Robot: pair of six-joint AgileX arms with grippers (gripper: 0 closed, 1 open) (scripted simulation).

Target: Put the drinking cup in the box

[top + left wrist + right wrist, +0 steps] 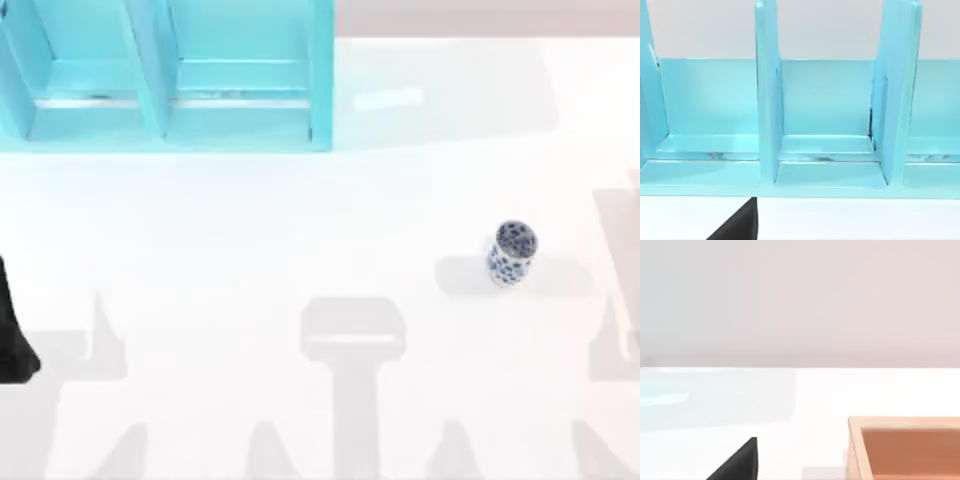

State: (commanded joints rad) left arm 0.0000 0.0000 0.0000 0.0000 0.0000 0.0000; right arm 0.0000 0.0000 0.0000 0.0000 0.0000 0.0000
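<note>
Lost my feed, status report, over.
Left arm parked at table's left edge. Drinking cup upright, right side, untouched. Wooden box in right wrist view. Nothing near the cup.

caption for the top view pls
Blue-patterned drinking cup standing upright at table's right; turquoise compartment shelf far left.

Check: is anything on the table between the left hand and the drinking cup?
Nothing visible. From above, bare table lies between the left hand at the left edge and the upright drinking cup on the right side. The turquoise shelf stands farther back, off that line.
</note>
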